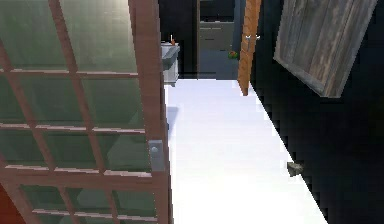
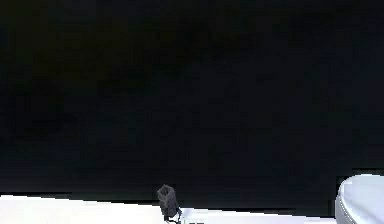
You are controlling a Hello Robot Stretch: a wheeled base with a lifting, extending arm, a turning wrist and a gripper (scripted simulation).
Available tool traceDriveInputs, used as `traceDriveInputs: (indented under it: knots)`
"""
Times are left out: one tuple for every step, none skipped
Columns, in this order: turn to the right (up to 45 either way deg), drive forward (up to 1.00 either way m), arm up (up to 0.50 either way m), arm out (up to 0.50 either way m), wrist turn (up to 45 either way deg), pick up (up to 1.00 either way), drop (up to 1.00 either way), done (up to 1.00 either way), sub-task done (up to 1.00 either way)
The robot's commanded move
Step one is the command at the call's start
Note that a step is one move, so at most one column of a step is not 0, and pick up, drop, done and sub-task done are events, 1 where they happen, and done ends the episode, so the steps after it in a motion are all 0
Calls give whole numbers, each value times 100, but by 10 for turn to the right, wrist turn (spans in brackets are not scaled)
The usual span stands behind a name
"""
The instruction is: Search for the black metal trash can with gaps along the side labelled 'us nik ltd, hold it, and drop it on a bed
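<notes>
Forward view is showing a brown glass door [image 1: 80, 110] standing by white floor [image 1: 225, 150]; I cannot tell the pincer's state.

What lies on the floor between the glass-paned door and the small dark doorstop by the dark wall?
The stretch is bare: in the forward view, plain white floor runs from the glass-paned door to the doorstop.

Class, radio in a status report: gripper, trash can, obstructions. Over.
Trash can search not yet done. Glass-paned door close at forward view's left. Small doorstop low on dark wall.
</notes>
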Motion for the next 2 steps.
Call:
traceDriveInputs:
  knots:
    - [0,0,50,0,0,0,0,0,0]
    - [0,0,50,0,0,0,0,0,0]
